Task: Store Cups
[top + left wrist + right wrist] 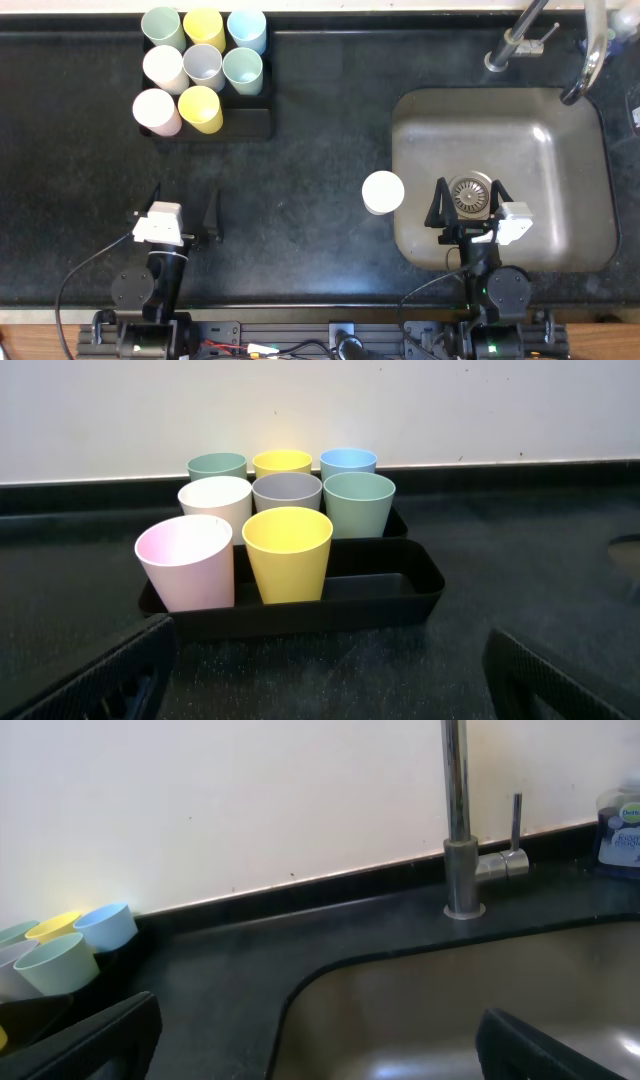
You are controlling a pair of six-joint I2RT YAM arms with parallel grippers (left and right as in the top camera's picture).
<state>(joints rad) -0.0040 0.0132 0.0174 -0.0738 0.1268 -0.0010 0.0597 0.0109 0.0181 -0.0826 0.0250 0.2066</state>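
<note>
1. Left gripper [185,197] is hanging low at the lower left of the top view, above the dark counter [300,170], with its fingers spread wide apart and gripping nothing.
2. Black tray [252,124] is sitting at the upper left, straight up the frame from that gripper.
3. Eight cups [204,65] are standing upright in the tray, mouths up. The back row is running green, yellow, blue; the middle row white, grey, green; the front row pink, then yellow. The front right corner of the tray is showing bare floor.
4. One white cup [382,192] is sitting alone on the counter at centre frame, just beside the left rim of the sink and well apart from the tray. I cannot tell which way up it is standing.
5. Right gripper [468,190] is hovering over the steel sink [520,120] at the lower right, its fingers likewise parted and carrying nothing.
6. Chrome faucet [520,35] is rising behind the sink at the upper right.
7. Blue bottle [620,820] is standing at the far right edge of the right wrist view.
</note>
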